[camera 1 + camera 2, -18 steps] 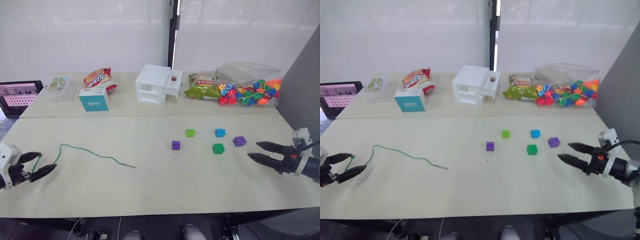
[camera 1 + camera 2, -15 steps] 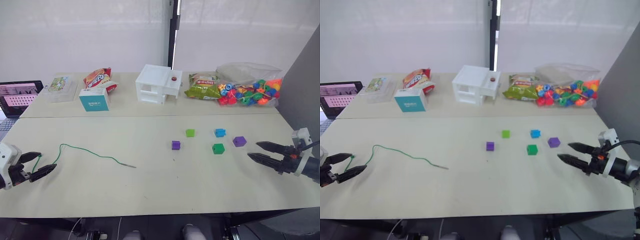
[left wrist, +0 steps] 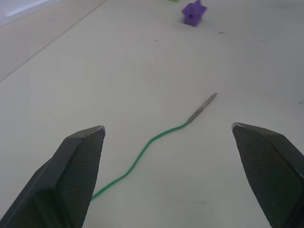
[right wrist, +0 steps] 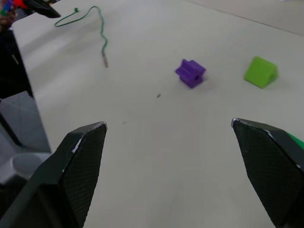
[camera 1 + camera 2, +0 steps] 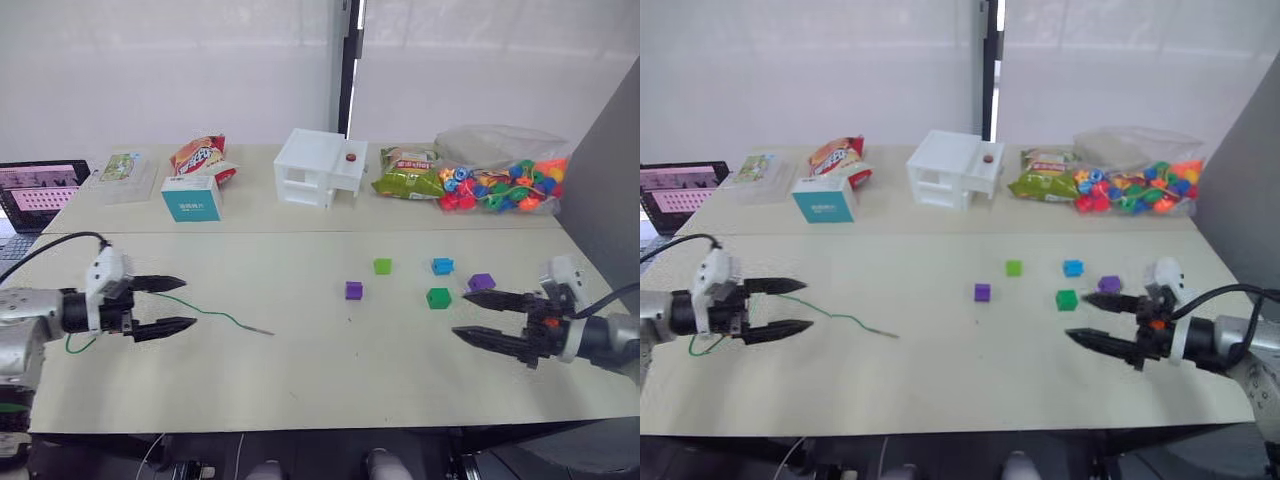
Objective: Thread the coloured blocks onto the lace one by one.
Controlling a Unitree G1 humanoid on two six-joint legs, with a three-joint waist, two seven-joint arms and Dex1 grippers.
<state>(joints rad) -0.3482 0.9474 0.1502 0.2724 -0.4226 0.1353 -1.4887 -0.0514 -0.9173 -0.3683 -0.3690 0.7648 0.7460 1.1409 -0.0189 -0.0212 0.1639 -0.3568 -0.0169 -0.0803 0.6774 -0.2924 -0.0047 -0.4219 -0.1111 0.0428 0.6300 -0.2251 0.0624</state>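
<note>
Left eye view: on the table, the left gripper straddles the lace, fingers spread; the right gripper, also spread, sits just short of the coloured blocks, which lie scattered right of centre.

Table: held all items.
Left gripper: at the left side, fingers spread over the lace; the cord passed between the fingers and ran on ahead, its tip well beyond the fingertips.
Right gripper: at the right side, fingers spread.
Blocks: one just beside its far finger; one just behind that finger; two further back; one between the two grippers, nearer the right.
</note>
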